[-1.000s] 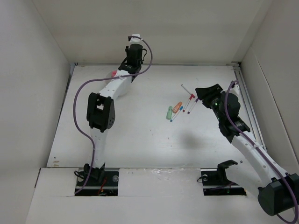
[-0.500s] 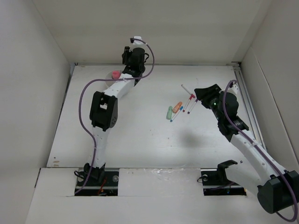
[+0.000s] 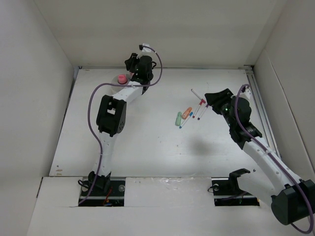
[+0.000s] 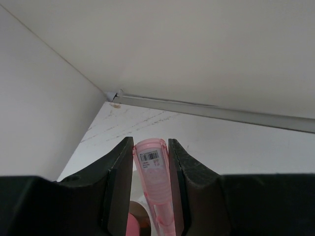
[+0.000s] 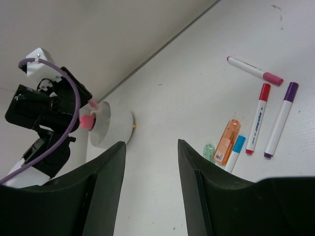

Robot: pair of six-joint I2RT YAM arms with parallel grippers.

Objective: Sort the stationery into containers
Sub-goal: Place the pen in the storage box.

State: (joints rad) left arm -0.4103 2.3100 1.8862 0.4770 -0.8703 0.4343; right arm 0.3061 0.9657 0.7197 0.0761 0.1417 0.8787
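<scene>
**Left arm, at the container.** My left claw (image 4: 150, 147) is clamped on a pink piece (image 4: 153, 172), which lies lengthwise between the fingers, right by the container (image 5: 112, 128). I judge the piece light, rigid and smooth, so likely slippery, and a flat-sided pinch suits it. It is capsule-shaped, translucent pink, with 1 barcode label near the tip. My right claw (image 5: 150, 147) hangs partly wide and holds nothing. It is well apart from the container, near the pens (image 5: 259, 115).

worktop (image 3: 147, 132): matt white, lightly scuffed
fingers (image 4: 119, 189): matt black plastic
pink piece (image 4: 156, 184): glossy translucent plastic, paper barcode label (image 4: 149, 156)
pens (image 5: 257, 119): smooth white plastic
container (image 5: 117, 124): smooth matt white
</scene>
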